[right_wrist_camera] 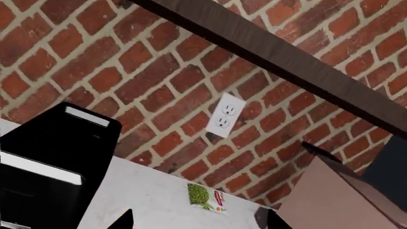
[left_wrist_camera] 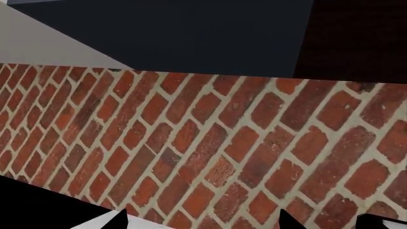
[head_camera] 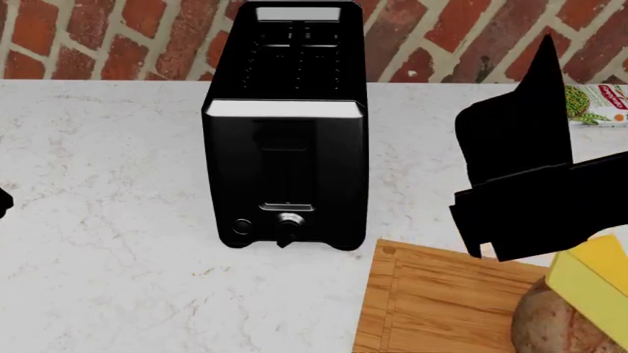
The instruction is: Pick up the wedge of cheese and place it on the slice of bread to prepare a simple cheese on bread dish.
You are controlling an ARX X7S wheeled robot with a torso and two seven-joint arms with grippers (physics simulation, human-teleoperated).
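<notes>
In the head view the yellow wedge of cheese [head_camera: 592,282] rests on top of the brown crusty bread loaf [head_camera: 549,327] at the lower right, on the wooden cutting board [head_camera: 432,301]. My right arm [head_camera: 525,191] hangs just above and behind the cheese, apart from it. The right gripper [right_wrist_camera: 198,220] is open and empty and faces the brick wall. The left gripper [left_wrist_camera: 202,220] is open and empty and faces bricks. Only a dark sliver of it shows at the head view's left edge [head_camera: 3,202]. Neither wrist view shows cheese or bread.
A black toaster [head_camera: 287,147] stands mid-counter, left of the board; it also shows in the right wrist view [right_wrist_camera: 45,176]. A packet of peas [head_camera: 598,105] lies by the wall [right_wrist_camera: 205,197]. A wall outlet [right_wrist_camera: 224,114], a dark shelf above and a cardboard box [right_wrist_camera: 330,200] show.
</notes>
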